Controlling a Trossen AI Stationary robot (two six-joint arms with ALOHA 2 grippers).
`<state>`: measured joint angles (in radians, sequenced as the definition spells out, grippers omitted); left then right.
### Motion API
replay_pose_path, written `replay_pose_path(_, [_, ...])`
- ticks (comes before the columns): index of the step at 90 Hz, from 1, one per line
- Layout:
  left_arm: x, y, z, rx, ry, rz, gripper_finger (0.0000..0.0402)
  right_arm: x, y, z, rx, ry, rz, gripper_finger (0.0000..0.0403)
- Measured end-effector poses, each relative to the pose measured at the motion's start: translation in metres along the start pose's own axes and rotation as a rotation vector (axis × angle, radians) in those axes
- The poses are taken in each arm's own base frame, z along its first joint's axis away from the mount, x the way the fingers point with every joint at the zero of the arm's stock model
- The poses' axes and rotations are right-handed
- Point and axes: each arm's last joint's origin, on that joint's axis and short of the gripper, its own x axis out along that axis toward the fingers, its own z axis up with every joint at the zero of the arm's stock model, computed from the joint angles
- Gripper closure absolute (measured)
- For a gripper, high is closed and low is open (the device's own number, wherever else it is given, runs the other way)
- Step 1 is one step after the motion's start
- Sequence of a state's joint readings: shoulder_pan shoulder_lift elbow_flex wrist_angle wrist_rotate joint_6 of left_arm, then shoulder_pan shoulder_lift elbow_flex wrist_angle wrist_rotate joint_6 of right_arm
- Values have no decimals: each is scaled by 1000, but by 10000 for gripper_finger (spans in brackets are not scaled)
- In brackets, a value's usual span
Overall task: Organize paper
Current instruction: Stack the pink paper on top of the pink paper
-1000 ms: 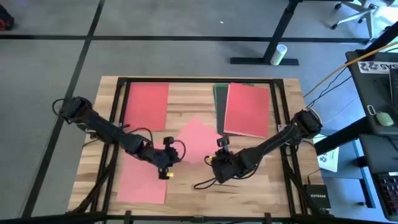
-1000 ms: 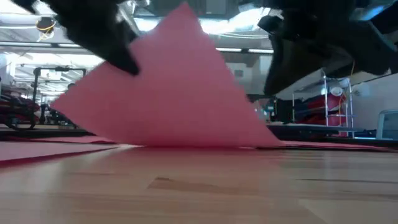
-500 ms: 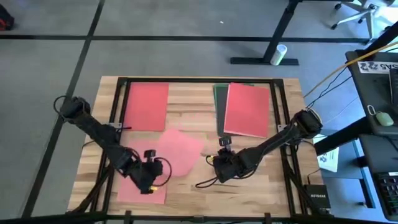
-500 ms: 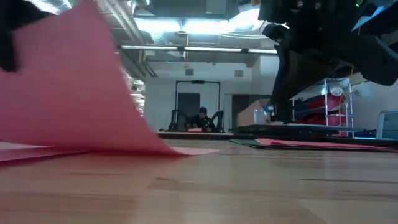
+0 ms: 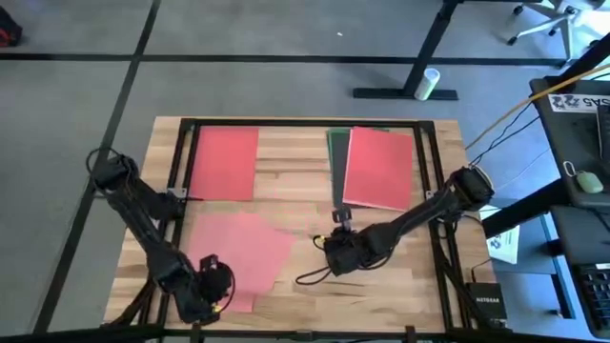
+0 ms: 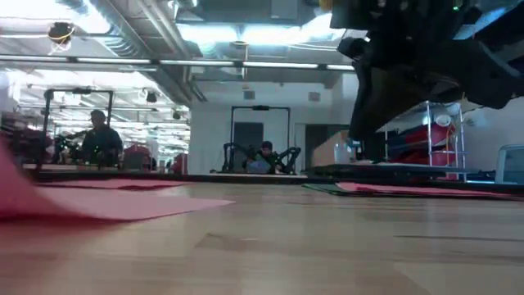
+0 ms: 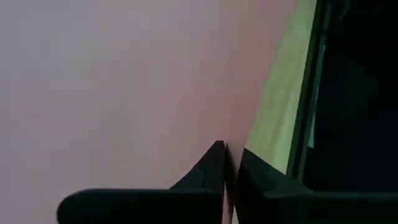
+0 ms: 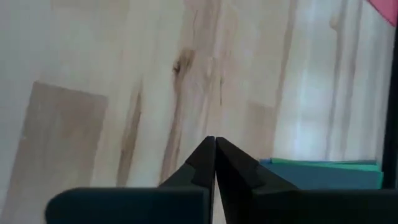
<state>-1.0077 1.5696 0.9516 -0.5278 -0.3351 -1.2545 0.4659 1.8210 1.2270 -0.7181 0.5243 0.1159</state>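
Showing grey carpet (image 5: 86, 86) crossed by dark seams around a wooden table (image 5: 295, 167). Standing beyond it, a desk leg (image 5: 419, 57) and an office chair (image 5: 548, 19). Glowing overhead, ceiling lights (image 6: 246, 33). Sitting at distant desks, two people (image 6: 98, 135).

"NETGEAR" on the small black box (image 5: 479, 306) (at the table's right front corner)
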Motion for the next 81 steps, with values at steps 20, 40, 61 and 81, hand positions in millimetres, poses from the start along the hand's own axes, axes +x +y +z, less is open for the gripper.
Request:
replay_pose_path(20, [5,-4,-22,-156,-2,51,401,2,-3,3,-18,-25,2,403])
replay_pose_path(40, [-4,-6,-42,-314,-84,47,401,3,-3,6,-13,-48,31,403])
replay_pose_path(61, [-2,-12,-37,-288,-97,-4,401,13,-7,14,20,-90,151,403])
replay_pose_path(81, [-1,-10,-36,-271,-41,15,401,21,-12,15,20,-83,160,403])
